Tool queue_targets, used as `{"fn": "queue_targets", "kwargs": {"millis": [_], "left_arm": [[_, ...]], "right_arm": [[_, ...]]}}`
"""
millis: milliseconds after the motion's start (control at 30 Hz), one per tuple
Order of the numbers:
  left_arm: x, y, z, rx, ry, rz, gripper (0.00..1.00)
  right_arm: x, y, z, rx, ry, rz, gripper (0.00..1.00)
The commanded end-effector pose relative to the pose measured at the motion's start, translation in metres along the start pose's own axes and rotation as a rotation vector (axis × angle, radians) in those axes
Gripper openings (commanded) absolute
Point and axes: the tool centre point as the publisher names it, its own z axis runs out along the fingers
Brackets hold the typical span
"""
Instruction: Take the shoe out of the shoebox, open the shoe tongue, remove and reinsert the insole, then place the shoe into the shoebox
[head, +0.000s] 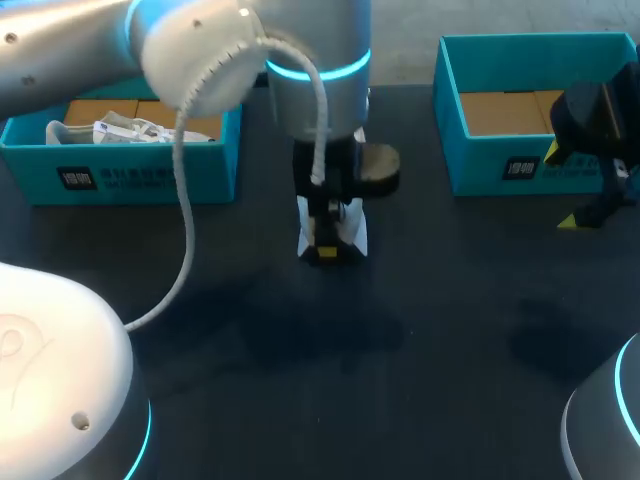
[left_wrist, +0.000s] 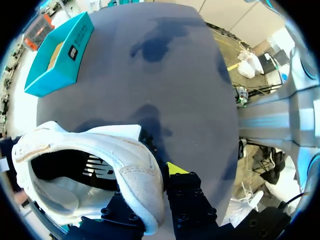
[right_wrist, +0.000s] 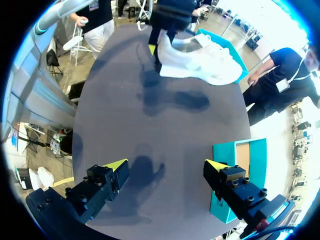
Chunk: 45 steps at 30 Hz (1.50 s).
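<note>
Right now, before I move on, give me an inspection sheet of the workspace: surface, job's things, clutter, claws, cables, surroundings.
Surface: dark table, shadows only.
Job's things: white shoe held at mid-table, apparently lifted; right shoebox open, only its cardboard floor showing; left shoebox open.
Clutter: the other white shoe in the left shoebox.
Claws: left claw shut on the shoe's heel; right claw open, holding nothing, by the right shoebox.
Cables: grey cable loops down from the left arm.
Surroundings: people standing near the table; chairs, equipment and bags on the floor around it.
</note>
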Motion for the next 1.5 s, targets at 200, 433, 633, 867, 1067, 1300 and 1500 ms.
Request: {"fn": "queue_targets", "kwargs": {"millis": [200, 433, 633, 867, 1067, 1300, 1500], "left_arm": [[0.005, 0.007, -0.056, 0.021, -0.027, 0.020, 0.00], [0.005, 0.007, -0.056, 0.021, -0.027, 0.020, 0.00], [0.005, 0.007, -0.056, 0.021, -0.027, 0.020, 0.00], [0.005, 0.008, -0.055, 0.010, 0.002, 0.060, 0.00], [-0.006, 0.030, -0.059, 0.035, 0.025, 0.104, 0.00], [-0.022, 0.071, -0.065, 0.034, 0.041, 0.154, 0.00], [-0.037, 0.115, -0.072, 0.023, 0.055, 0.166, 0.00]], "right_arm": [[-0.002, 0.001, 0.002, 0.003, 0.004, 0.000, 1.00], [-0.002, 0.001, 0.002, 0.003, 0.004, 0.000, 1.00], [-0.002, 0.001, 0.002, 0.003, 0.004, 0.000, 1.00], [-0.002, 0.001, 0.002, 0.003, 0.004, 0.000, 1.00], [-0.002, 0.001, 0.002, 0.003, 0.004, 0.000, 1.00], [-0.002, 0.001, 0.002, 0.003, 0.004, 0.000, 1.00], [-0.002, 0.001, 0.002, 0.003, 0.004, 0.000, 1.00]]}}
